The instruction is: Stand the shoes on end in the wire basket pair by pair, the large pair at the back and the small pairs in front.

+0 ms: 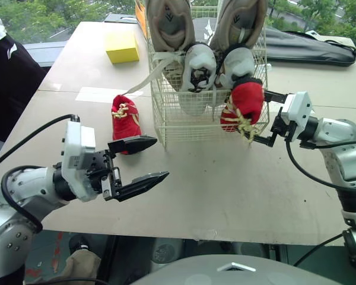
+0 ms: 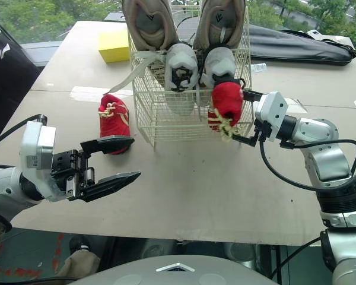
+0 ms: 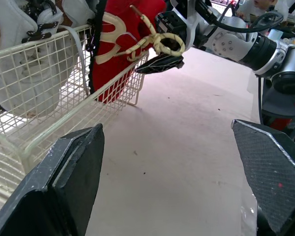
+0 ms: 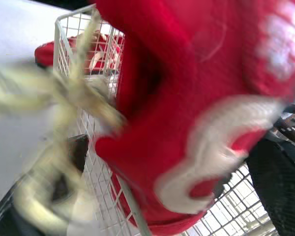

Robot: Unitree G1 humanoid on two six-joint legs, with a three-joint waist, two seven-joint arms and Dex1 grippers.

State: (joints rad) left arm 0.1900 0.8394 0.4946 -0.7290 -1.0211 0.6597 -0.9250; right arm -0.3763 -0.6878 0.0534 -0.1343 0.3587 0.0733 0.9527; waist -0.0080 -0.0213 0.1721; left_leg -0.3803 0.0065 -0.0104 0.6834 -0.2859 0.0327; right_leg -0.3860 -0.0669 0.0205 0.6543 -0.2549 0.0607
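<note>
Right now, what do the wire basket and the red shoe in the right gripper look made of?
Wire basket: likely cream-coated metal, thin rigid grid. Red shoe: soft matte cloth, apparently; laces look like cream braided cord.

Open table (image 1: 225, 190) fronts the wire basket (image 1: 178, 122), itself crowded with shoes (image 1: 199, 68).

Wire basket (image 1: 166, 122): thin metal wire, cream coating, smooth. Red shoe (image 1: 246, 98): matt fuzzy cloth, with cream braided cord laces (image 3: 157, 38). Small white shoes (image 1: 200, 65): smooth, slight sheen. Table (image 1: 225, 190): matt beige board, smooth, a few specks. Yellow block (image 1: 122, 46): matt. Left gripper (image 1: 161, 158) fingers (image 3: 273, 167): black, matt, fine cross-hatched pads. Black bag (image 1: 311, 48): faint sheen.
</note>
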